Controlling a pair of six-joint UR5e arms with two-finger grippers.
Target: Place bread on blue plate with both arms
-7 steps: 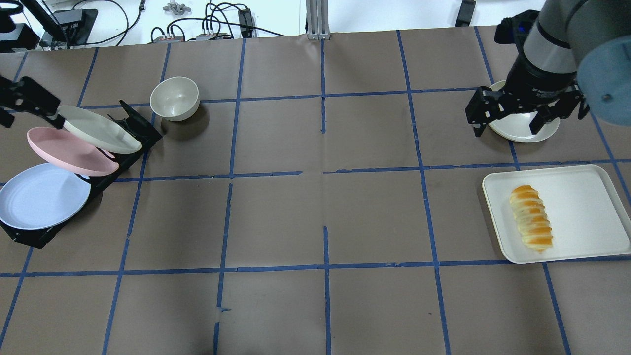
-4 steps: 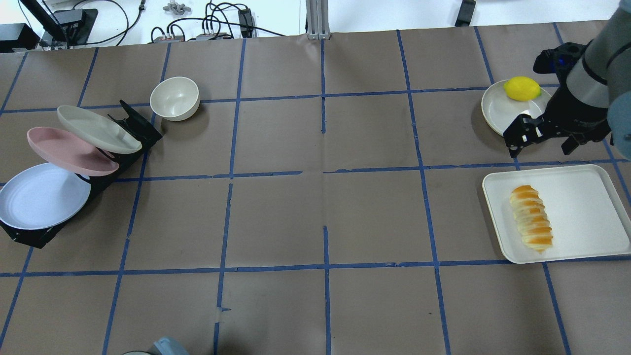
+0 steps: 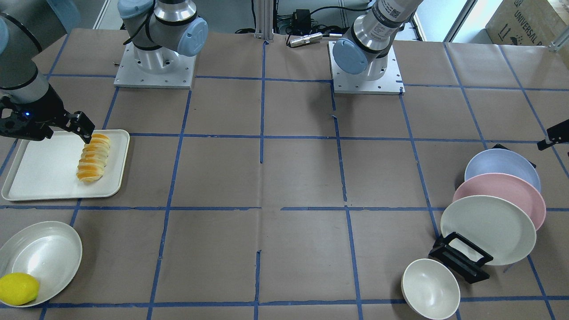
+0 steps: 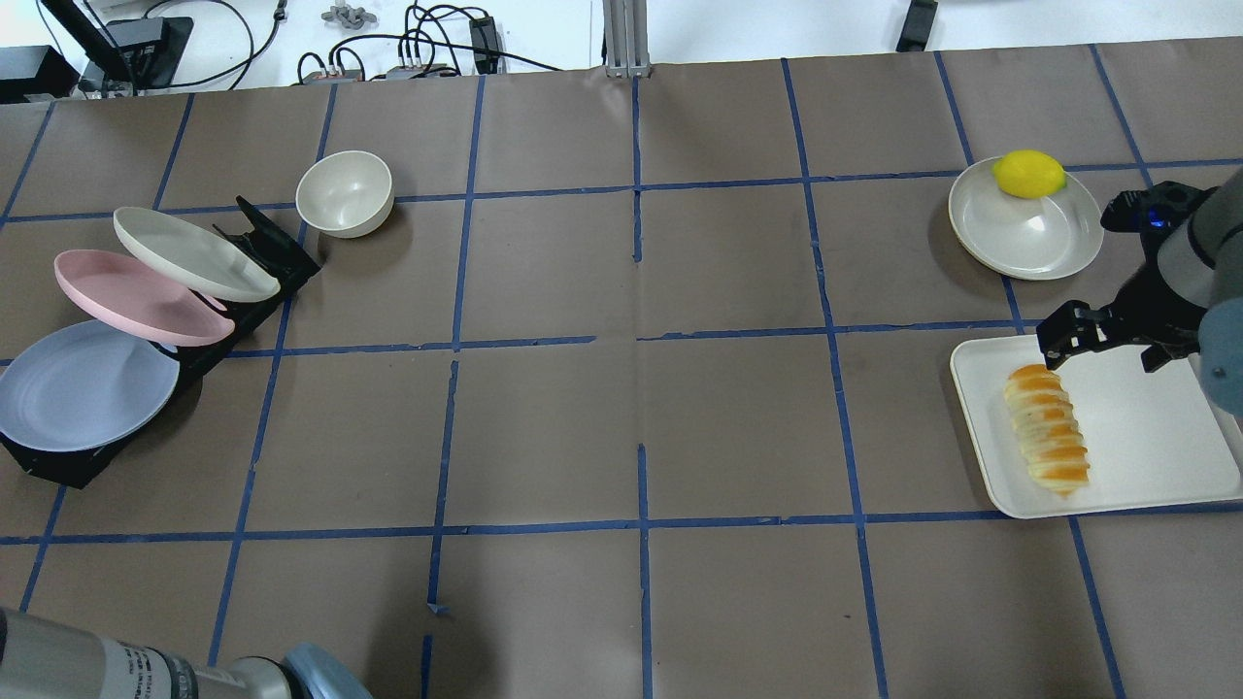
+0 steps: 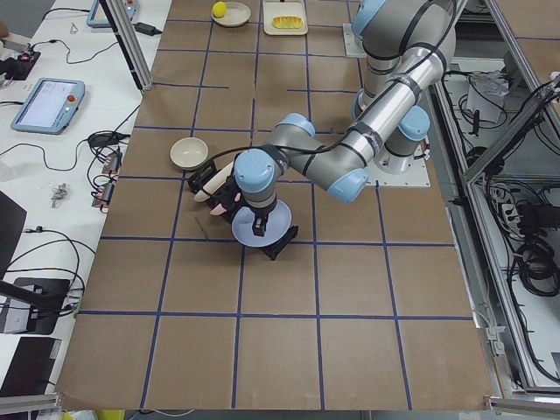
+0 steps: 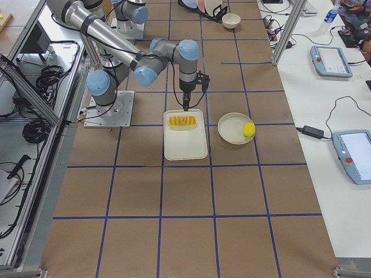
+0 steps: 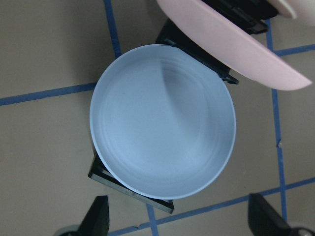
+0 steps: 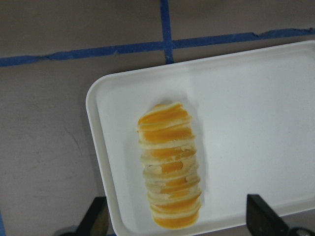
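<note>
Brown paper gridded with blue tape covers the table (image 4: 641,408). The bread (image 4: 1047,430) lies on a white tray (image 4: 1156,447), the right gripper (image 4: 1107,346) over it, fingers apart. The blue plate (image 4: 83,388) leans in a black rack (image 4: 58,466) under the left gripper (image 7: 179,223), likewise spread. Cables (image 4: 427,44) clutter the white bench beyond.

A cardboard box (image 3: 529,22) beyond the table is printed "UNIVERSAL".
</note>
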